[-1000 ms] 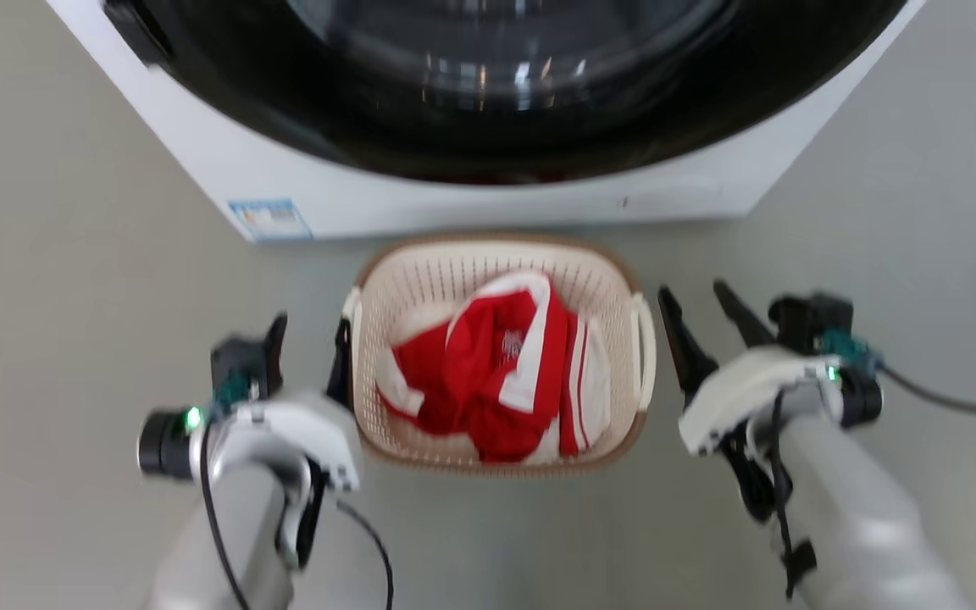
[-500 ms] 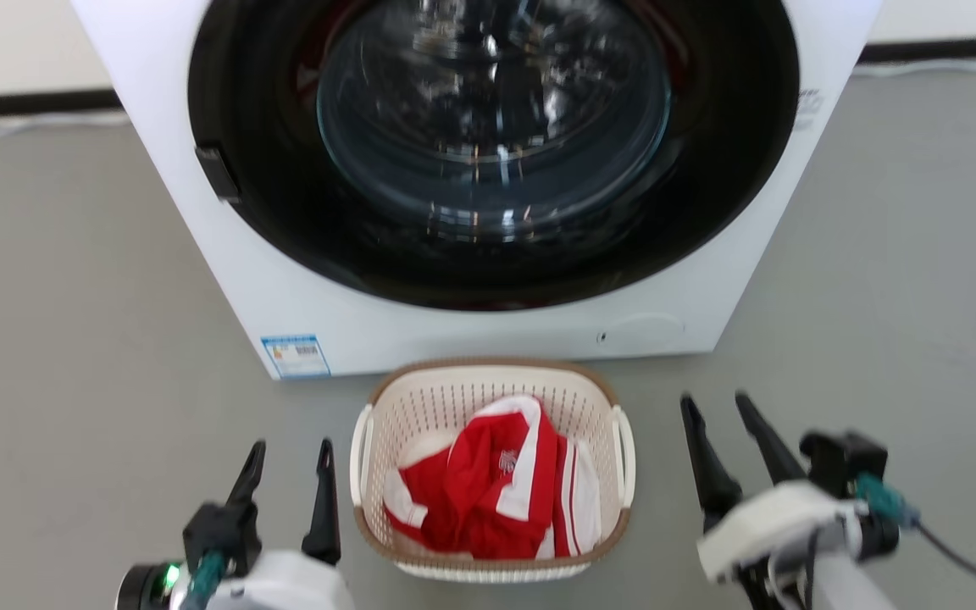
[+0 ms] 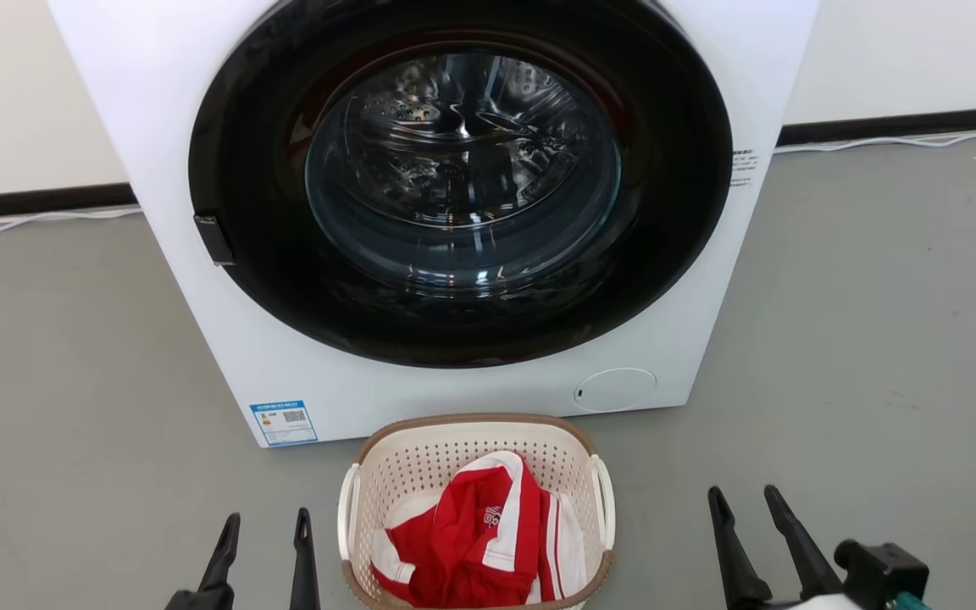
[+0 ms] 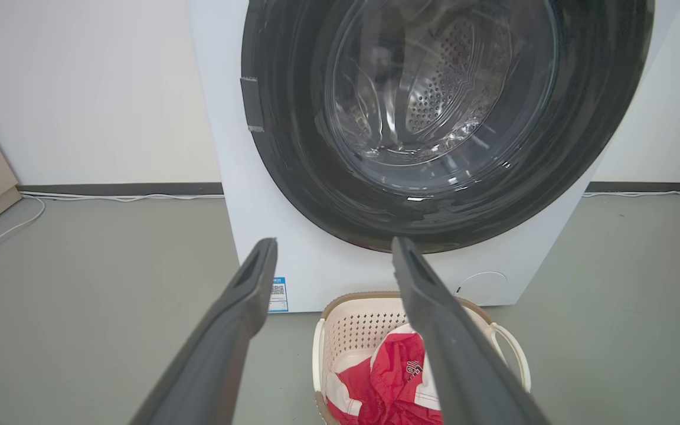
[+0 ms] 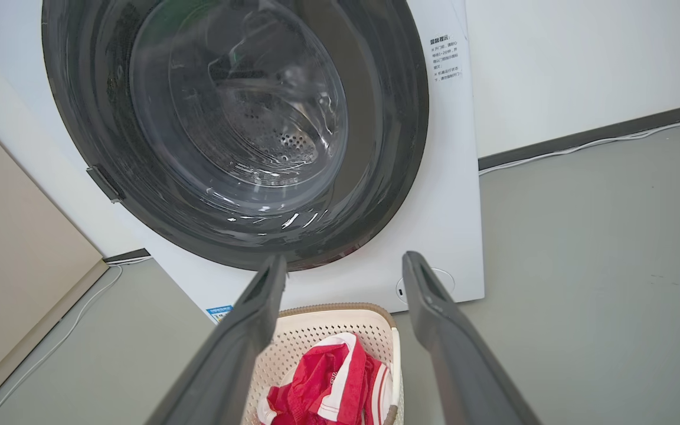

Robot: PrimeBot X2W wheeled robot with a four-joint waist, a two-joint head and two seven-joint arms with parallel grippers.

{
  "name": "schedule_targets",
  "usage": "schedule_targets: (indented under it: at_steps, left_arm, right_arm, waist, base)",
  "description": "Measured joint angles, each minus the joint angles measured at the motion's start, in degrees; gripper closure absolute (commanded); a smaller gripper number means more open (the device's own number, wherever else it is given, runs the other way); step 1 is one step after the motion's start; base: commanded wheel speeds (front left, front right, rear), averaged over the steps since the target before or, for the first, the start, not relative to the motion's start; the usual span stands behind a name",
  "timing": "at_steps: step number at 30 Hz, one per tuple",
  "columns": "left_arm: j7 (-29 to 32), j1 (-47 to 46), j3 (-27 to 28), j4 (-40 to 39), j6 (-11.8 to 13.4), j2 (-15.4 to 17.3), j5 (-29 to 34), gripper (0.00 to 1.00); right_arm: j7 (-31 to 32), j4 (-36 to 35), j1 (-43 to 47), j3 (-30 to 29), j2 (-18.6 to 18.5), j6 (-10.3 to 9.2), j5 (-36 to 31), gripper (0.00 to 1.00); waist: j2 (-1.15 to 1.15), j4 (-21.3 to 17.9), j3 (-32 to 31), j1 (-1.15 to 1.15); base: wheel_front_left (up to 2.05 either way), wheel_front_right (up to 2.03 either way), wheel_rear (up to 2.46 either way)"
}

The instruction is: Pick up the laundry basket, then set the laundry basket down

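Observation:
The laundry basket [image 3: 454, 453], cream with perforated walls and a brown rim, rests on the grey floor right before the washing machine. A red and white garment [image 3: 475, 551] lies inside it. My left gripper [image 3: 266, 527] hangs open to the basket's left, apart from its white loop handle. On the other side my right gripper [image 3: 742, 500] is open as well, a wider gap away. The left wrist view has the basket [image 4: 358, 330] below and right of the open left gripper [image 4: 333, 247]. In the right wrist view the basket [image 5: 322, 327] lies low between the spread fingers of the right gripper [image 5: 345, 262].
A white front-loading washing machine [image 3: 327, 390] with a large dark round door [image 3: 463, 186] stands directly behind the basket. Grey floor [image 3: 861, 339] stretches on both sides. A white cable [image 3: 39, 220] runs along the dark baseboard. A beige panel [image 5: 15, 265] stands at the far left.
The head camera has tilted up, so more of the washing machine shows and the basket and grippers sit lower in view. Both arms have drawn back from the basket's sides. Both stay open.

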Motion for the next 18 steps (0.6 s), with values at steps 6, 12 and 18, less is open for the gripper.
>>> schedule_targets:
  at_steps: [6, 12, 18]
  left_arm:
    - [0.0, 2.6, 0.3, -1.7, -0.1, -0.2, 0.4, 0.00]
    - [0.0, 3.5, 0.3, -2.4, -0.5, -0.3, 0.9, 0.00]
    - [0.0, 3.7, 0.7, -1.8, -0.6, -0.3, 1.5, 0.00]
  right_arm:
    - [0.0, -1.8, 2.5, -0.5, 0.1, 0.00, 0.2, 0.00]
    - [0.0, -2.3, 2.9, -1.7, 0.1, -0.01, 0.3, 0.00]
    - [0.0, -3.2, 3.0, -2.6, 0.1, -0.01, 0.1, 0.00]
  waist:
    - [0.00, -0.6, -1.0, 0.00]
    - [0.00, -0.7, -2.0, 0.00]
    - [0.00, -0.4, -2.2, 0.00]
  base:
    - [0.00, 0.00, 0.00]
    - [0.00, 0.00, 0.00]
    - [0.00, 0.00, 0.00]
